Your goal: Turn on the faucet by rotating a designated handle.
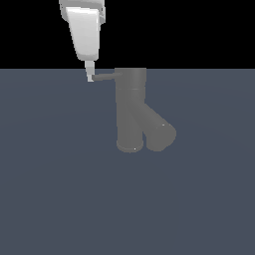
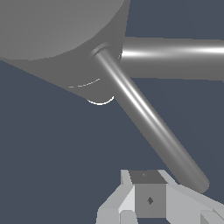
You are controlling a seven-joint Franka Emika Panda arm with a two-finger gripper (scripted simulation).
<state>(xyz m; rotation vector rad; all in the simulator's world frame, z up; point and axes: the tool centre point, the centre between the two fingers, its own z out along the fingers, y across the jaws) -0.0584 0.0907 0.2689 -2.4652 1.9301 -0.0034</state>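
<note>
**Gripper at the handle's tip, beside the faucet**

The faucet [image 1: 131,112] stood on a flat blue-grey floor [image 1: 60,199], its thick upright body forking into a stubby angled spout [image 1: 159,130] toward the exterior view's right. Only the exterior view showed this whole Y shape; the wrist view caught just the faucet's top and a bright-streaked cylinder behind. The white gripper [image 1: 90,77] hung down from above, off the faucet's upper part on the exterior view's left. The thin handle [image 1: 103,76] jutted sideways from the faucet's top, its free end at the fingertips. The wrist view showed the rod's full length and the fingers beside its tip; whether they were parted or closed could not be told.
</note>
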